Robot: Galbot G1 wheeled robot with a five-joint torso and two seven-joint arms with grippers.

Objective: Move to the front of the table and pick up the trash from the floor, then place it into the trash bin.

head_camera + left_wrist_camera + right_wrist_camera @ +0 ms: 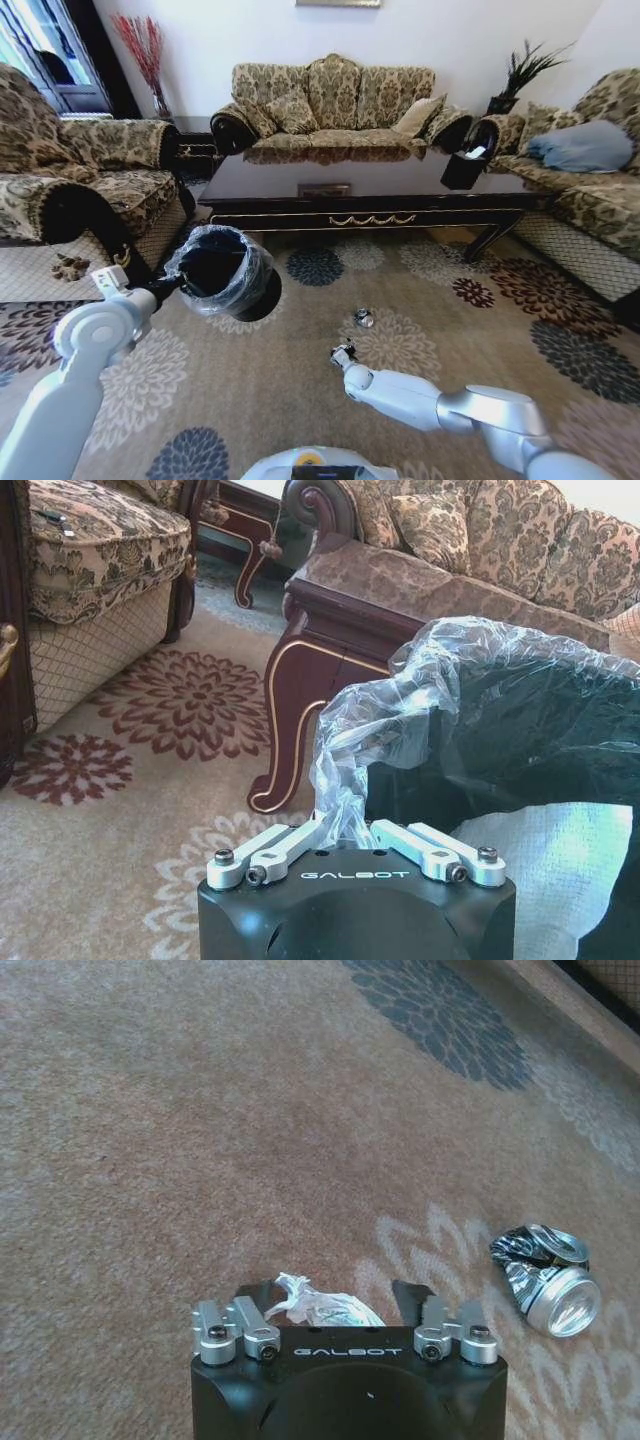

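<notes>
My right gripper (343, 353) hangs low over the floor (300, 390), and its open fingers are closing on a crumpled white wad of trash (322, 1306) between them. A crushed silvery piece of trash (545, 1280) lies on the carpet a little beyond it, toward the table (370, 190), and shows as a small shiny lump (364, 318) in the head view. My left gripper (178, 284) is shut on the rim and clear liner (345, 790) of the black trash bin (225, 270), which it holds tilted above the carpet, left of the right gripper.
Patterned sofas stand on the left (80, 180), behind the table (335, 100) and on the right (590, 170). A small black box (465, 165) with tissue sits at the table's right end. Open carpet lies between me and the table.
</notes>
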